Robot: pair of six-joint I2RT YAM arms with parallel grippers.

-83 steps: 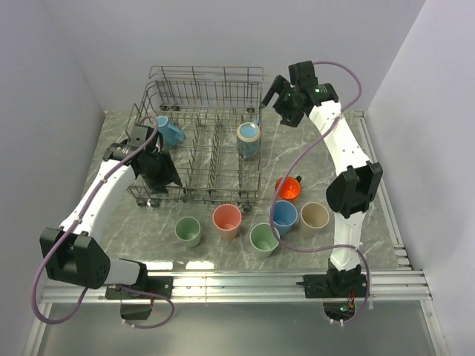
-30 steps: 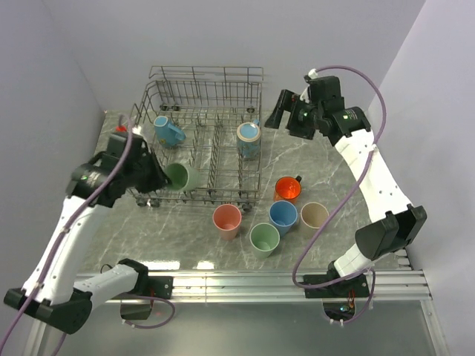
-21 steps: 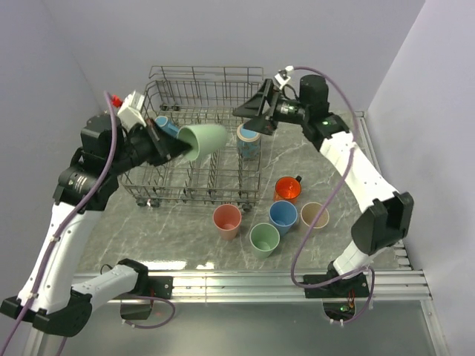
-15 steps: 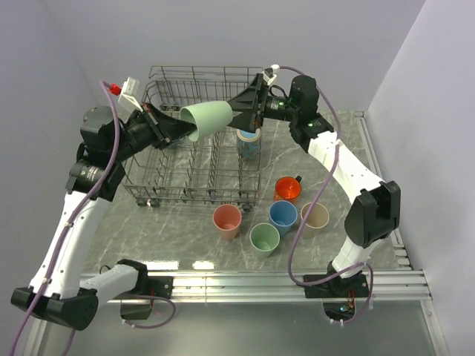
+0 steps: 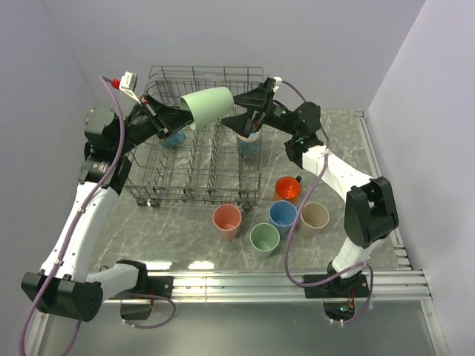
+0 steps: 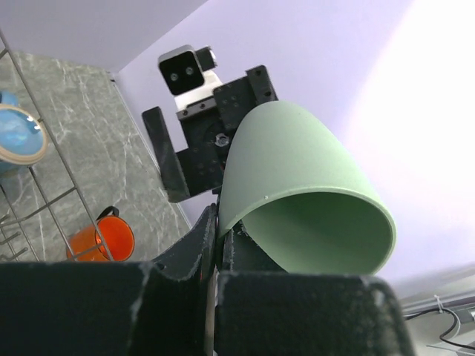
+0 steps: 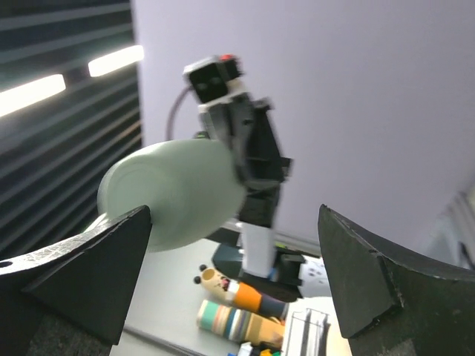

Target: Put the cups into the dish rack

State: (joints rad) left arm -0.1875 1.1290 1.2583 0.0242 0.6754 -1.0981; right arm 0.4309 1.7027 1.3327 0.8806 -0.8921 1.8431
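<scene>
The left fingers point(image 5: 177, 119) grasp the green cup point(image 5: 209, 104) by its rim, high over the rack point(image 5: 206, 74). The right fingers point(image 5: 236, 111) stand wide apart at its base. Probably a handover; next they must close on it.

Grey marble table point(image 5: 148, 222) with dish rack point(image 5: 197, 159) and 5 upright cups point(image 5: 283, 215)

— What colour is the raised cup point(image 5: 208, 106), upper centre?
— Pale mint green. Lower down: pink cup point(image 5: 227, 220), blue cup point(image 5: 283, 216), beige cup point(image 5: 315, 216), orange mug point(image 5: 287, 189).
— The table point(image 5: 148, 237)?
— Grey marble, white-veined. The dish rack point(image 5: 200, 174) is grey wire.
</scene>
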